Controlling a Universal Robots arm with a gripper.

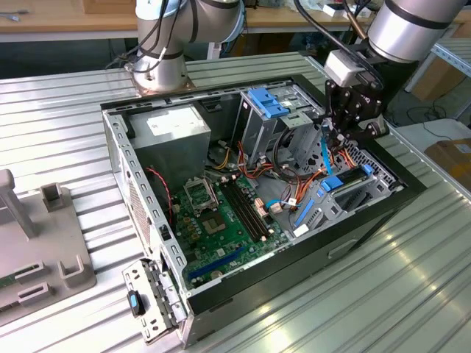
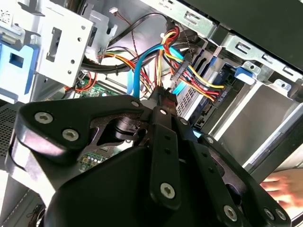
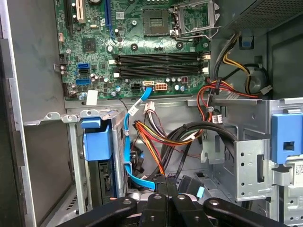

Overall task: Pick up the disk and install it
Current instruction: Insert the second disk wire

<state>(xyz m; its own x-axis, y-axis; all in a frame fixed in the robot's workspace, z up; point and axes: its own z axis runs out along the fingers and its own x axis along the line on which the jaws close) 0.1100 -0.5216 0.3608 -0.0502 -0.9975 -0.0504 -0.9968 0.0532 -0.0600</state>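
The disk (image 1: 337,182) lies in the lower drive bay at the exterior view's right end of the open computer case, its blue carrier edge facing up. In the first wrist view the disk (image 3: 97,141) shows a blue frame end over a dark body inside the bay. The second wrist view has the disk (image 2: 222,75) behind the cables. My gripper (image 1: 333,141) hangs just above and behind the bay, among the cable bundle. Its fingers (image 3: 158,189) are closed on the black connector of the blue cable. In the second wrist view my gripper (image 2: 163,93) ends beside another black cable connector.
A fixed blue bracket (image 1: 268,101) tops the metal drive cage. Blue, orange, yellow and black cables (image 3: 156,142) crowd the space around the fingers. The green motherboard (image 1: 221,213) fills the case floor. A blurred hand (image 2: 284,185) shows outside the case wall.
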